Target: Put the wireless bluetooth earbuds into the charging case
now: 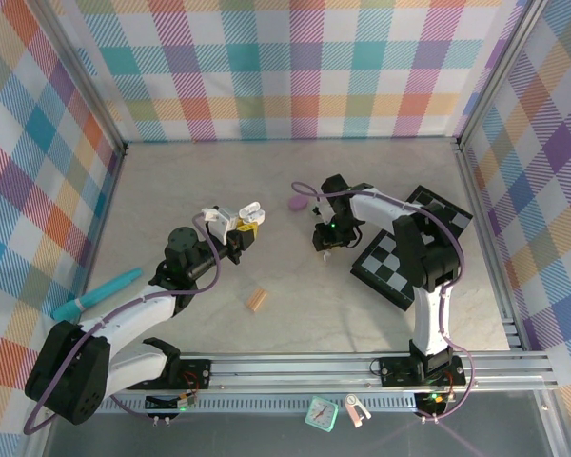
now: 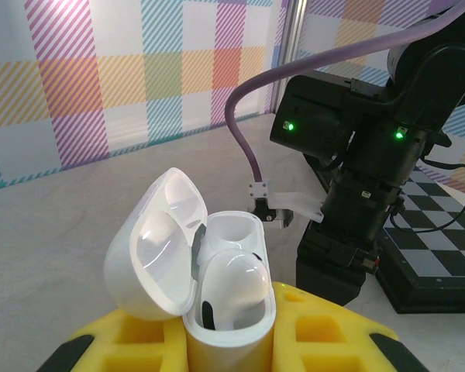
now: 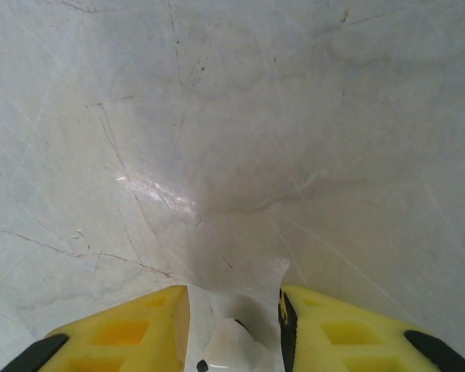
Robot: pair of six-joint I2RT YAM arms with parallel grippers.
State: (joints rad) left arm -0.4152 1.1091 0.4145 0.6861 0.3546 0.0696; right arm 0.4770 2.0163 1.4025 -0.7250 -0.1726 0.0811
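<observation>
My left gripper (image 2: 231,314) (image 1: 240,231) is shut on a white charging case (image 2: 226,345) (image 1: 248,208), held upright above the table with its lid (image 2: 151,248) swung open to the left. One white earbud (image 2: 236,280) sits in the near slot; the far slot (image 2: 234,229) is empty. My right gripper (image 1: 324,242) (image 3: 234,294) points straight down at the table, right of the case. Its yellow fingers (image 3: 151,325) stand apart on either side of a small white earbud (image 3: 231,347) lying on the marble, with a thin gap still showing on the left side.
A purple pebble-like case (image 1: 297,202) lies behind the grippers. A tan ridged block (image 1: 257,300) sits nearer the front. A black-and-white checkered board (image 1: 400,259) lies under the right arm, and a teal tool (image 1: 100,293) lies at the left wall.
</observation>
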